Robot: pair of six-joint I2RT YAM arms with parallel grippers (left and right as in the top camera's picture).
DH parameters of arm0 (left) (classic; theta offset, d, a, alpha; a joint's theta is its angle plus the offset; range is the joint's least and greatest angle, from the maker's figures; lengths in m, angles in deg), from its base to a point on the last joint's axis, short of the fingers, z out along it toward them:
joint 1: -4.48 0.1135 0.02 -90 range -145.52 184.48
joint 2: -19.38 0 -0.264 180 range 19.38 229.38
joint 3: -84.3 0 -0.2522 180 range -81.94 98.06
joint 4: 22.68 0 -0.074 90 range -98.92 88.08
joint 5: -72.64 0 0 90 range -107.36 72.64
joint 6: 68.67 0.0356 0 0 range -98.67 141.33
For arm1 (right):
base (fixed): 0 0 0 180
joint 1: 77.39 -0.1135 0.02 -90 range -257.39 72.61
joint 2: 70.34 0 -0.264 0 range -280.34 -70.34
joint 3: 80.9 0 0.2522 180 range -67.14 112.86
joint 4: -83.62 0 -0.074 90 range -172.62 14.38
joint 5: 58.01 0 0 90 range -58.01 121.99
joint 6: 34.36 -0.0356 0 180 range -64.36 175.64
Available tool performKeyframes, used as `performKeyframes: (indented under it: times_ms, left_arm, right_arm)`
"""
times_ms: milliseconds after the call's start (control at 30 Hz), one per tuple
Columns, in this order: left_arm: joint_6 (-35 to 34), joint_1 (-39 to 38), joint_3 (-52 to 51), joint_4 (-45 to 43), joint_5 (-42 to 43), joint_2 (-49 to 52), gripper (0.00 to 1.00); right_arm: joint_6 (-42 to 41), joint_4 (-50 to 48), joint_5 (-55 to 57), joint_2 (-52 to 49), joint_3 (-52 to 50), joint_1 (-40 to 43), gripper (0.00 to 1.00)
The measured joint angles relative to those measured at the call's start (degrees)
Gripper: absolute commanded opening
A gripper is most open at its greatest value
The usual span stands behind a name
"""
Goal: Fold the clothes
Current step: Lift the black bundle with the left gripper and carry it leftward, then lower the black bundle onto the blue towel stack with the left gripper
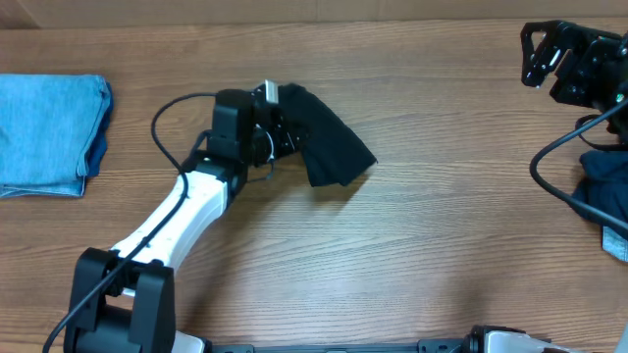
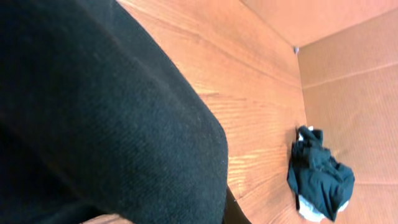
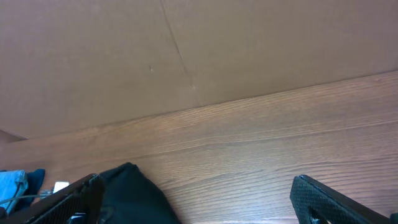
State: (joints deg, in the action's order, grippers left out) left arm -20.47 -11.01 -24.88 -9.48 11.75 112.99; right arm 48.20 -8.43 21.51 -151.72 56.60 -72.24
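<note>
Black garment (image 1: pixel 334 142) in left hand (image 1: pixel 283 126), white tag (image 1: pixel 268 93) unreadable

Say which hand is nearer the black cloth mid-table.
Left. The left hand is at the left edge of the black cloth; the right hand is far off, at the right rear of the table.

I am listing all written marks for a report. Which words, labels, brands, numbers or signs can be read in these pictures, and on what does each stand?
None can be read in any view.
A small white patch at the top edge of the black cloth: perhaps a tag, too small to read.
The blue cloth, the table and the cardboard wall: no print shows.
</note>
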Motion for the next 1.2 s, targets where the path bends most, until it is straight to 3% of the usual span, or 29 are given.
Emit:
performKeyframes:
  times_ms: [633, 1200]
  left_arm:
    - [7.26, 16.96, 12.68, 21.07, -5.75, -13.42, 0.04]
    - [16.7, 46.86, 13.11, 21.57, -0.07, -17.75, 0.04]
  right_arm:
    - [0.0, -0.02, 0.02, 0.0, 0.0, 0.02, 1.0]
    - [0.0, 0.0, 0.02, 0.0, 0.0, 0.0, 1.0]
